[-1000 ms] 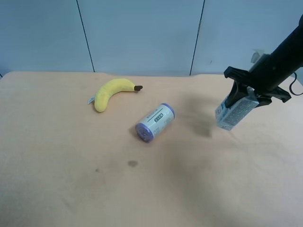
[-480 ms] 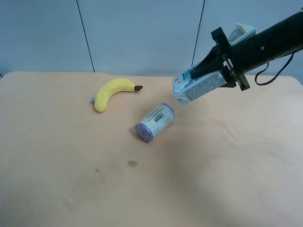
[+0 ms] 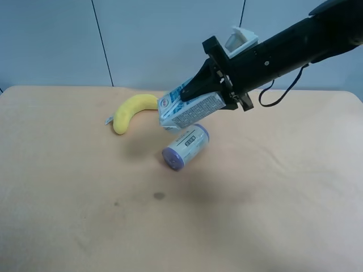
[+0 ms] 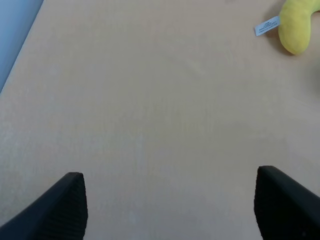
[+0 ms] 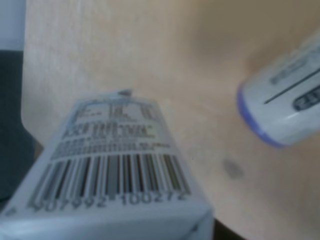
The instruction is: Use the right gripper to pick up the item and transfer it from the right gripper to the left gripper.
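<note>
Above the bench (image 3: 57, 198), the right jaws grip a tilted carton (image 3: 190, 109) near the lying can (image 3: 185, 147) and the banana (image 3: 129, 110). The left jaws stand wide open.

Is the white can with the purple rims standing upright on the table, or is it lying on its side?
Lying on its side. The can rests lengthwise on the table, one round end facing the camera.

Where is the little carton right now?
Mid-picture in the exterior high view, the carton is clamped in the right gripper, with the lying can just below it and the banana to its left.
</note>
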`<action>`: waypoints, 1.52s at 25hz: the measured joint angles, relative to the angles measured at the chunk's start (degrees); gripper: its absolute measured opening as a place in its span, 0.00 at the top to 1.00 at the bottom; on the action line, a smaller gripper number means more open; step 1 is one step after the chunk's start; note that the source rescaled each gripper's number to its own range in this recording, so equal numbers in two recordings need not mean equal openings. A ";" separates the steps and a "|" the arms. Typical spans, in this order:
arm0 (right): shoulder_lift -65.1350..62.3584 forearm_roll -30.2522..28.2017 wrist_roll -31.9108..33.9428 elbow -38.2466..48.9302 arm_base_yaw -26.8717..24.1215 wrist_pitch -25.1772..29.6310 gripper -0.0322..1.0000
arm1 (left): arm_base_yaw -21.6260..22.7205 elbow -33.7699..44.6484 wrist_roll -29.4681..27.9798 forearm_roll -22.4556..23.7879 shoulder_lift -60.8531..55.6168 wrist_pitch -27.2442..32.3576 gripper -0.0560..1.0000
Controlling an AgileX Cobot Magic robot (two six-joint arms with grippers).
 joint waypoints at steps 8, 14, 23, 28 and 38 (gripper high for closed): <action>5.76 6.72 -4.61 0.00 2.93 0.90 0.97 | 0.00 0.00 0.00 0.00 0.00 0.00 0.29; 6.71 12.91 -8.89 0.00 3.00 1.66 0.97 | 0.00 0.00 0.00 0.00 0.00 0.00 0.29; 6.79 15.50 -11.62 0.00 3.27 2.03 0.97 | 0.00 0.00 0.00 0.00 0.00 0.00 0.29; 8.56 15.84 -12.44 -2.93 6.14 2.15 0.97 | 0.00 0.00 0.00 0.00 0.00 0.00 0.29; 15.08 16.12 -11.95 -6.95 8.25 2.33 0.97 | 0.00 0.00 0.00 0.00 0.00 0.00 0.29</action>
